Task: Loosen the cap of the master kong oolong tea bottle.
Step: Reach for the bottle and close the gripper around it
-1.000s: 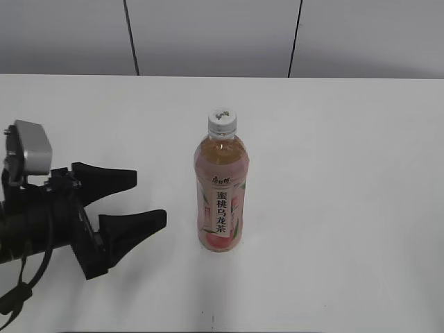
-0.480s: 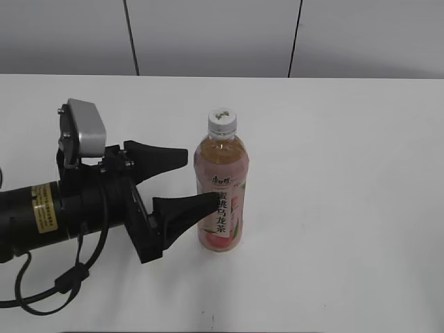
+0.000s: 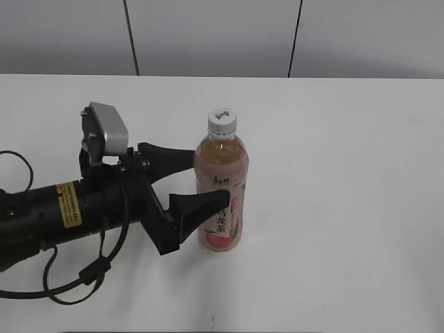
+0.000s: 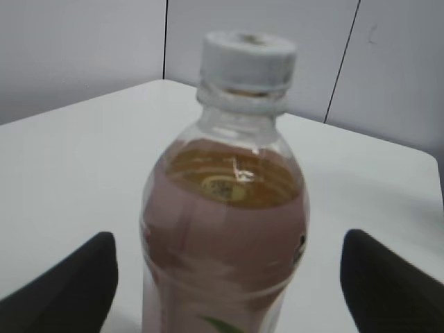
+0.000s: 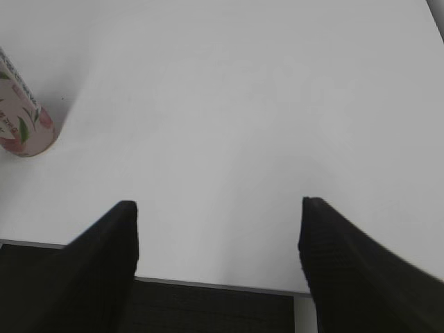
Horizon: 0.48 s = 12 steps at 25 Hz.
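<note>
- Exterior view: bottle [image 3: 220, 187] stands upright on the white table [image 3: 347, 208], just left of frame centre. White cap [image 3: 222, 121] on top, seated on the neck.
- Left gripper [image 3: 198, 182] reaches in from the left edge, arm lying low and near level. Jaws spread wide, one finger [image 3: 166, 158] behind the bottle's shoulder, the other in front at label height. Bottle sits between them; whether either finger touches it cannot be told.
- Grey camera block [image 3: 105, 132] rides on top of the arm; black cable [image 3: 76, 281] loops at lower left.
- Left wrist view: bottle [image 4: 225, 229] fills centre frame, close and blurred, amber tea above the pink label. Cap [image 4: 248, 62] at upper centre, ribbed sides, nothing touching it.
- Black fingertips [image 4: 66, 291] at the lower corners, each with clear table between it and the bottle. Jaws released.
- Right wrist view: right gripper [image 5: 218, 260] above bare table [image 5: 243, 104], jaws spread, nothing between them. Bottle base [image 5: 24, 118] at the left edge, well apart.
</note>
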Each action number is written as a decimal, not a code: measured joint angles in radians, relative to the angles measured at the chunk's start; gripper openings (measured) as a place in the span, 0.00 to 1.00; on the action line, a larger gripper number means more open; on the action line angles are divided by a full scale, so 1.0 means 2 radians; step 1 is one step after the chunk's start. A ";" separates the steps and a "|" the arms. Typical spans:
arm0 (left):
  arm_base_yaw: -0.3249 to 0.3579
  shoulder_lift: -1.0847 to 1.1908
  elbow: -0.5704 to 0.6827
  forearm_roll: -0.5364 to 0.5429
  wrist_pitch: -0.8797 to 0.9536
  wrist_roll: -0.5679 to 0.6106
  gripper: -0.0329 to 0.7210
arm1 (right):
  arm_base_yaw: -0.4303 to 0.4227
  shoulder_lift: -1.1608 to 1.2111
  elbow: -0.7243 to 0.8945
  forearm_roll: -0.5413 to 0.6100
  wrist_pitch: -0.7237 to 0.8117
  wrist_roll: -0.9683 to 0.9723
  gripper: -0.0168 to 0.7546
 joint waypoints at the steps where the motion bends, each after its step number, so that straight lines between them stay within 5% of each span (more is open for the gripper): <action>1: 0.000 0.008 -0.002 0.000 0.000 0.000 0.83 | 0.000 0.000 0.000 0.000 0.000 0.000 0.73; 12: 0.000 0.033 -0.027 0.002 0.002 0.000 0.83 | 0.000 0.000 0.000 0.000 0.000 0.000 0.73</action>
